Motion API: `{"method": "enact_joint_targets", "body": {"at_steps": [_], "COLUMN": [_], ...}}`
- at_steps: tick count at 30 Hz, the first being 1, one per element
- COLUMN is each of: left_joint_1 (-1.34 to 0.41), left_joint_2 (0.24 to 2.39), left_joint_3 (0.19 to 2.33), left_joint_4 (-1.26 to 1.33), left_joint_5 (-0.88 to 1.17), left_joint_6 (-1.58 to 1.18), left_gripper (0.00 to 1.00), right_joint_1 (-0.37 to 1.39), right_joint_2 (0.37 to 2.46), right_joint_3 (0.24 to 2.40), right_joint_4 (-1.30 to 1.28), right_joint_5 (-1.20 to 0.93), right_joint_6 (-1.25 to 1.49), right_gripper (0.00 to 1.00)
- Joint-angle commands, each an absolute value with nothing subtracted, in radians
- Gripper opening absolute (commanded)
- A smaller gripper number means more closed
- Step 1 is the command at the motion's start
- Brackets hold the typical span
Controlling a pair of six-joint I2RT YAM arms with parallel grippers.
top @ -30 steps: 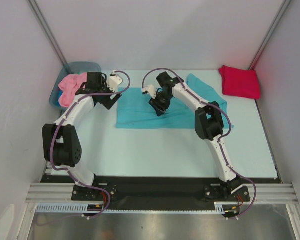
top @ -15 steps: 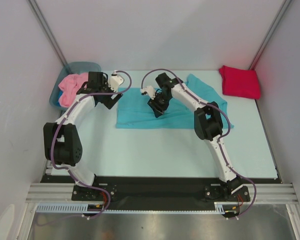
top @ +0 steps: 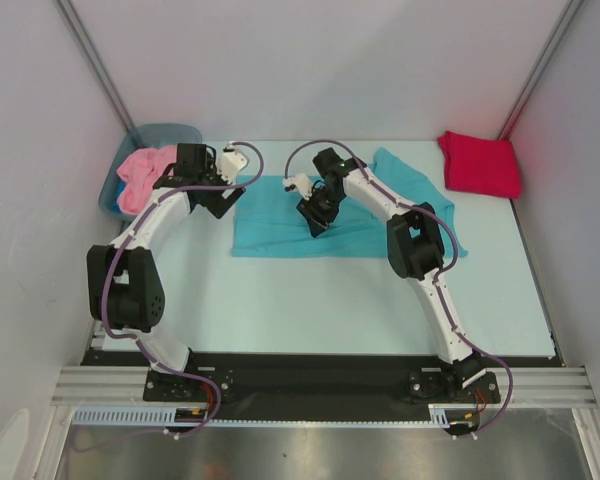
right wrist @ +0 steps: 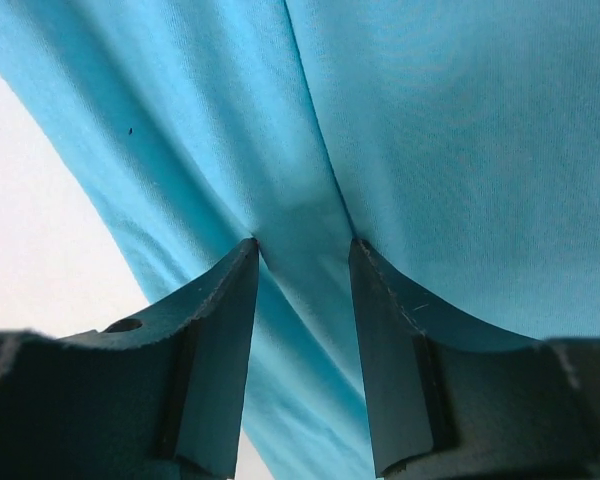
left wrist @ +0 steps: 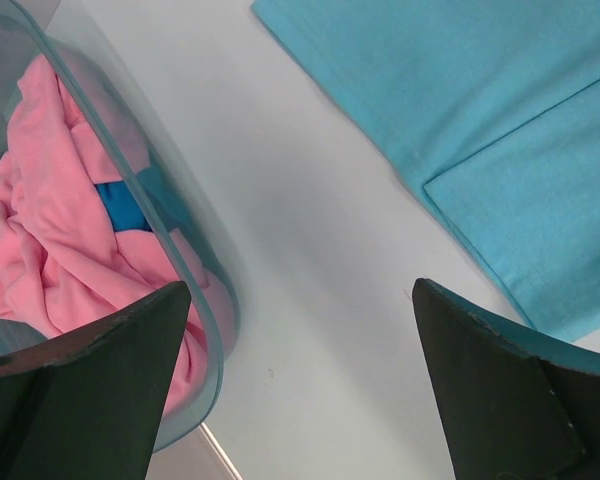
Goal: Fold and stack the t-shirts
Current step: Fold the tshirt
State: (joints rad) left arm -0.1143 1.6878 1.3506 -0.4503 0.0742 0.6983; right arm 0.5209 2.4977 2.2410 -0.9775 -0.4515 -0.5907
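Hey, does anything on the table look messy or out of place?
The pink shirt lies crumpled in the tub, unfolded. The turquoise shirt is only partly folded, one part splaying askew to the right. The red shirt looks tidy.

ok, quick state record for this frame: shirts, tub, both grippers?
turquoise t-shirt: laid out mid-table, not yet a compact fold
red t-shirt: folded, far right corner of the table
pink t-shirt: crumpled inside the tub
tub: grey-blue, far left corner
left gripper: open, holding nothing, over bare table between tub and turquoise t-shirt
right gripper: part open, fingers down at the turquoise t-shirt
stack: none yet, the three shirts lie apart
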Motion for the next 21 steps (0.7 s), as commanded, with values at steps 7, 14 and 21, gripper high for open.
{"method": "enact_joint_targets", "body": {"at_steps": [7,14,21], "left_joint_1": [-0.124,-0.133,-0.137], "left_joint_2": [1.684,1.69,1.692], "left_joint_3": [1.387,1.391,1.388], "left_joint_4": [-0.44,-0.44,-0.44], "left_joint_5": [0.061,0.06,0.058], "left_joint_6": [0.713,0.709,0.71], "left_gripper": [1.0,1.0,1.0], "right_joint_1": [0.509,0.497,0.489], "right_joint_2": [2.511,2.519,2.525], "right_joint_3": [2.293,2.302,2.318], "right_joint_4": [-0.969,-0.969,-0.968], "right_joint_5": [-0.451,-0.439,-0.428], "right_joint_6": [-0.586,-0.597,-0.604], "right_gripper": [0.48,0.48,0.49]}}
